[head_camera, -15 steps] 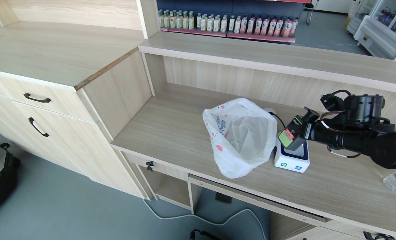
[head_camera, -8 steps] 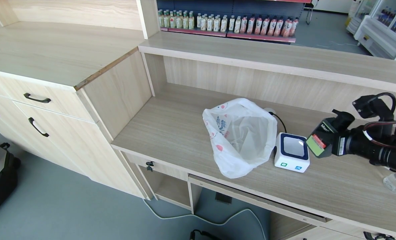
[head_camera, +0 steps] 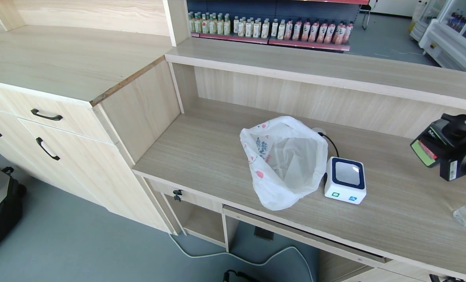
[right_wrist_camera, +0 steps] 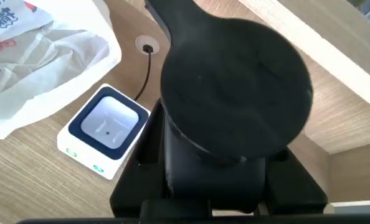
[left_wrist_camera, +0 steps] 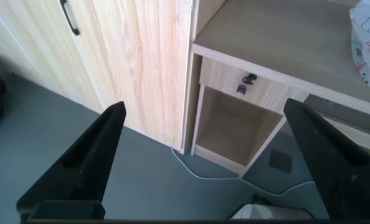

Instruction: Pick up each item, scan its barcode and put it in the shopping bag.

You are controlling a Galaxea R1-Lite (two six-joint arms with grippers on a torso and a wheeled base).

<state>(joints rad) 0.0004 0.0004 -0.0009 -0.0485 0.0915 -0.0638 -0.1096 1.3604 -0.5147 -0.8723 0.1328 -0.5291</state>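
Gripping black container (head_camera: 436,131), green-red label (head_camera: 424,148) on end, right hand (head_camera: 454,149).

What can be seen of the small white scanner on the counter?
The scanner is a small white box, plastic by its look, with a dark blue frame around a pale window on top and two coloured marks on its front. It stands flat on the wooden counter, close beside the plastic bag; a black cable runs from behind it.

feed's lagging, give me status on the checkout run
Right gripper shut on black container, held right of scanner. Left gripper open, over floor by cabinet. Scanner sits between container and open shopping bag.
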